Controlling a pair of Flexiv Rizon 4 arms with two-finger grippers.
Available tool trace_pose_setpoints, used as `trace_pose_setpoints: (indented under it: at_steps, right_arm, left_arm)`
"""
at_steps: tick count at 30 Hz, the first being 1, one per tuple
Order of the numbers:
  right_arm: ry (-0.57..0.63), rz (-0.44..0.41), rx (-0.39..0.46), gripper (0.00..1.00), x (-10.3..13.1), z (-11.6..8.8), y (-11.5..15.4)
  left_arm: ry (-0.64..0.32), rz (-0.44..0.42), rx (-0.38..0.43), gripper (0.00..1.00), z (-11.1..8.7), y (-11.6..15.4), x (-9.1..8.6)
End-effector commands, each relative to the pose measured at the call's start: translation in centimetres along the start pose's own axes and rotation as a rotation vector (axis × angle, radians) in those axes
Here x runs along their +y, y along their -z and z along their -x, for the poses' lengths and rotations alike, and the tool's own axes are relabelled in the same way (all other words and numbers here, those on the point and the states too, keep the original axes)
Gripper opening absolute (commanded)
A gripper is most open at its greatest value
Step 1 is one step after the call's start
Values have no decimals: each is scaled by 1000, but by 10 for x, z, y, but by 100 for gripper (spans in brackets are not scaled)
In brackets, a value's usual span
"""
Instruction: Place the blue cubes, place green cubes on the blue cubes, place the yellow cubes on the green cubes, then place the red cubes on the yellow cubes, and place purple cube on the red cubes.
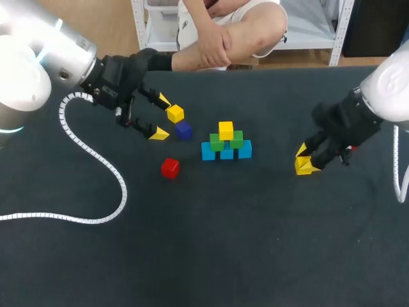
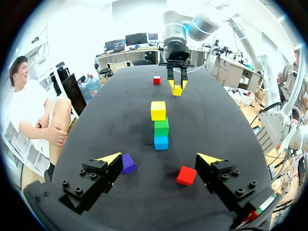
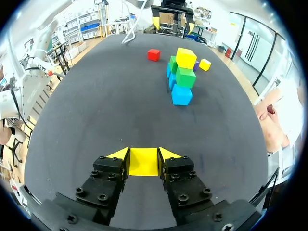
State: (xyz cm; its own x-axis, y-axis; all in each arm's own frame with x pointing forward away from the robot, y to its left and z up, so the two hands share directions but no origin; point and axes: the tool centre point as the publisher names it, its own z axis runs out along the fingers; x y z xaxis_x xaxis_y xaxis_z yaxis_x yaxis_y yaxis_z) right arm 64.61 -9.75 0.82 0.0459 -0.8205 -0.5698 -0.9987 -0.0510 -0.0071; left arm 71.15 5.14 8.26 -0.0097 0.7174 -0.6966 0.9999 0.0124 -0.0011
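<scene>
Gripping a yellow cube (image 3: 143, 162), the right gripper (image 1: 305, 165) sits well apart from the stack (image 1: 227, 146), which lies straight ahead; the left gripper (image 1: 162, 117), nearer, gapes wide, empty.

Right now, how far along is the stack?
Done: blue cubes down, green cubes on them, one yellow cube on top. In hand: right hand grips a second yellow cube. To do: red cube and purple cube lie loose by the open left hand.
</scene>
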Motion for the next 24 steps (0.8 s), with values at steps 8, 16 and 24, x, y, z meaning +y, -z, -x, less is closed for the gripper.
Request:
trace_pose_setpoints:
  at_steps: [8, 16, 24]
  right_arm:
    - [7, 26, 0, 5, 3, 10, -20]
    - [-3, 34, -7, 100, 4, 10, -21]
    - [-32, 12, -18, 100, 1, 2, -14]
  left_arm:
    - [0, -5, 1, 100, 0, 0, 2]
    - [0, -5, 1, 100, 0, 0, 2]
    - [0, -5, 1, 100, 0, 0, 2]
